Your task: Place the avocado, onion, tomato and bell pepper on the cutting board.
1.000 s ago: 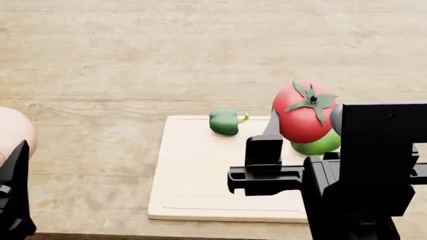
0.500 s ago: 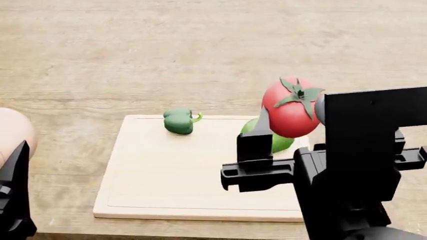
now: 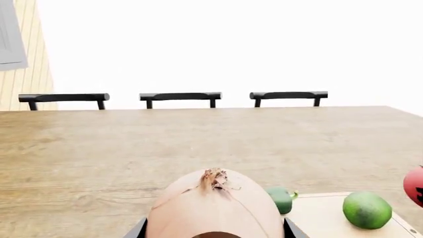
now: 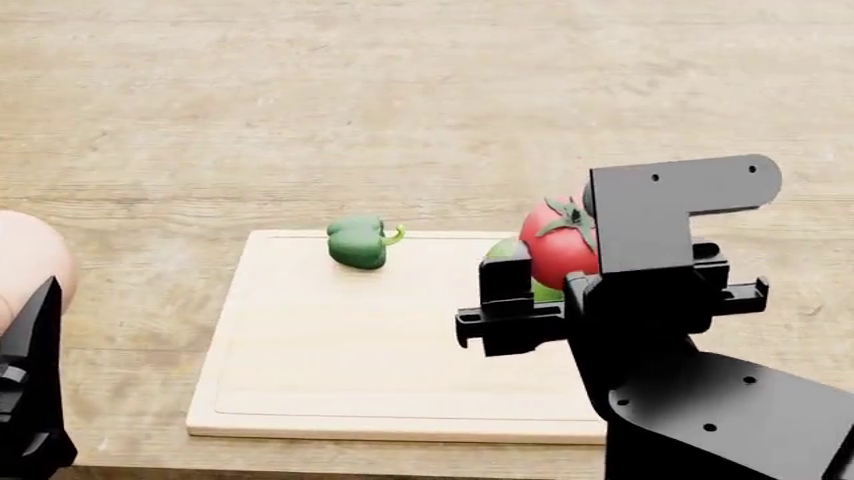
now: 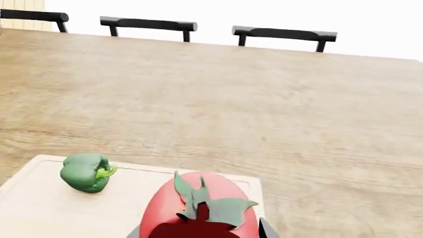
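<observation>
Gripped between my right gripper's jaws is the tomato, calyx upward; I hold it over the right part of the cutting board because that is where it belongs, and I judge the step in hand is bringing it low enough to let go without it rolling. In the right wrist view the tomato fills the space nearest the camera, with the dark jaw edges at its flanks.

Just behind the tomato, partly hidden by it and my gripper, the avocado already lies on the board near its far right part; the left wrist view shows the avocado resting free on the wood. I should set the tomato beside it, not on it, or a nudge could send either one rolling.

My left gripper pinches the onion, tip pointing up. From the head view, the onion sits off the board, well to its left and above the table, kept waiting there, I judge, until the right arm clears the board.

Farther along, the bell pepper rests near the board's far edge, left of the avocado, stem toward it. So two items seem placed and two are in my grip.

Beyond the table's far edge stand chairs.
</observation>
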Controlling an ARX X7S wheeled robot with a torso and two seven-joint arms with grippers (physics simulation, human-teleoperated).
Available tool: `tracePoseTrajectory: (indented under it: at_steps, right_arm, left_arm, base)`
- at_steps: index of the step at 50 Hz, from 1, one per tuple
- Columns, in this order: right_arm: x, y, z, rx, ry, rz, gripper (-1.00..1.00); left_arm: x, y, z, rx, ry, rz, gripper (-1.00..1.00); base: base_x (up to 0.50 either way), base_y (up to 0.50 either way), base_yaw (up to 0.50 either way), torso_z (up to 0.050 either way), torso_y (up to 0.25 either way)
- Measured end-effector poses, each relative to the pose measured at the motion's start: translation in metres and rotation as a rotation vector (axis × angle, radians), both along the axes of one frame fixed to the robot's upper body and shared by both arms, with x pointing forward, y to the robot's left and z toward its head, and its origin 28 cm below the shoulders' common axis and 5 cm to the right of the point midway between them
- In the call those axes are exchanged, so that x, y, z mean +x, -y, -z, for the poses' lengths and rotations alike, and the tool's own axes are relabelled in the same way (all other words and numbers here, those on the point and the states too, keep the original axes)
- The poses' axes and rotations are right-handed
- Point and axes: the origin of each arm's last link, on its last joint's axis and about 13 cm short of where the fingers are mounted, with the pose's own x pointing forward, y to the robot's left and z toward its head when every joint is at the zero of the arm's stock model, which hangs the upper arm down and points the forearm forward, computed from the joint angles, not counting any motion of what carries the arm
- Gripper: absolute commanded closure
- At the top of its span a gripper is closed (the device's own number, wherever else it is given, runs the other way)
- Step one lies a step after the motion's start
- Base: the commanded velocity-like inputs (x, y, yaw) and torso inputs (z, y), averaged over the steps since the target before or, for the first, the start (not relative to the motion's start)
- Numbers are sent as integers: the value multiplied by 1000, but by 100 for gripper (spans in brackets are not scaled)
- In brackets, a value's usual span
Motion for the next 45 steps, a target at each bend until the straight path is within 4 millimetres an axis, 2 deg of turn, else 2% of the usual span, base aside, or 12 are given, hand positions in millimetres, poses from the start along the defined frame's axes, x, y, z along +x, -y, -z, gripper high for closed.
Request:
tracePoseTrajectory:
  at_steps: [44,45]
  right_arm:
    - [6,-4,58,-36,-203,-14,100]
    - [5,-4,59,-36,-206,-15,-100]
  left_arm:
    - [-7,0,-1,-1,-7,-8,100]
    - [-7,0,-1,-1,-8,-8,100]
  base:
    - [0,0,0,0,0]
    - [0,0,0,0,0]
